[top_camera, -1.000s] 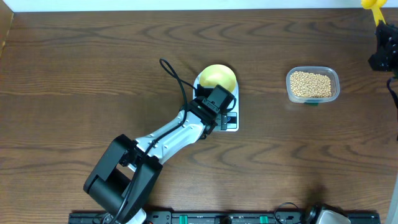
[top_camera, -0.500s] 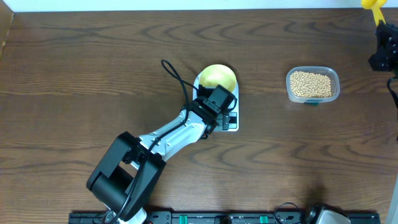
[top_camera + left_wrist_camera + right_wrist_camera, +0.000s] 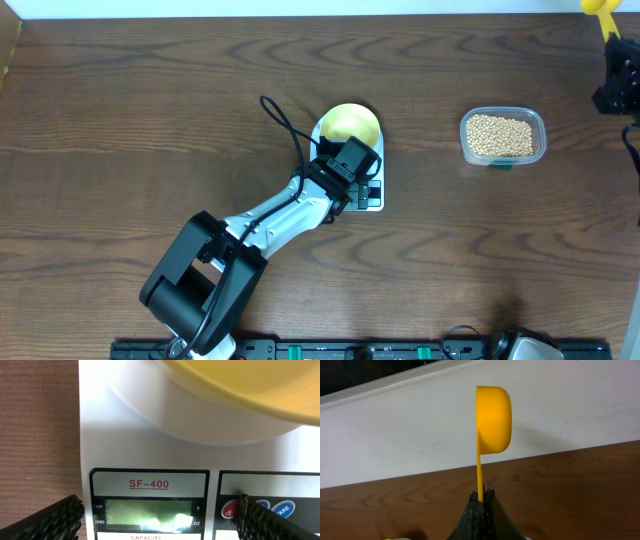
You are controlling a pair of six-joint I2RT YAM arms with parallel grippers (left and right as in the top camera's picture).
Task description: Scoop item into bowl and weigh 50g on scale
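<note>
The white scale (image 3: 372, 199) stands mid-table with the pale-yellow bowl (image 3: 349, 122) on its platform; the bowl looks empty. My left gripper (image 3: 362, 186) is open right over the scale's front panel. In the left wrist view its fingers (image 3: 160, 522) straddle the blank grey display (image 3: 148, 514), the right finger at the red button (image 3: 229, 510). The bowl's rim (image 3: 240, 385) fills the top of that view. The beans (image 3: 500, 134) fill a clear tub (image 3: 503, 157) at the right. My right gripper (image 3: 481, 497) is shut on a bright yellow scoop (image 3: 492, 419), held up at the far right corner (image 3: 601, 8).
The white wall edge (image 3: 300, 8) runs along the table's far side. The left arm's body (image 3: 200, 280) stretches from the front edge toward the scale. A black rail (image 3: 350, 350) lies along the front edge.
</note>
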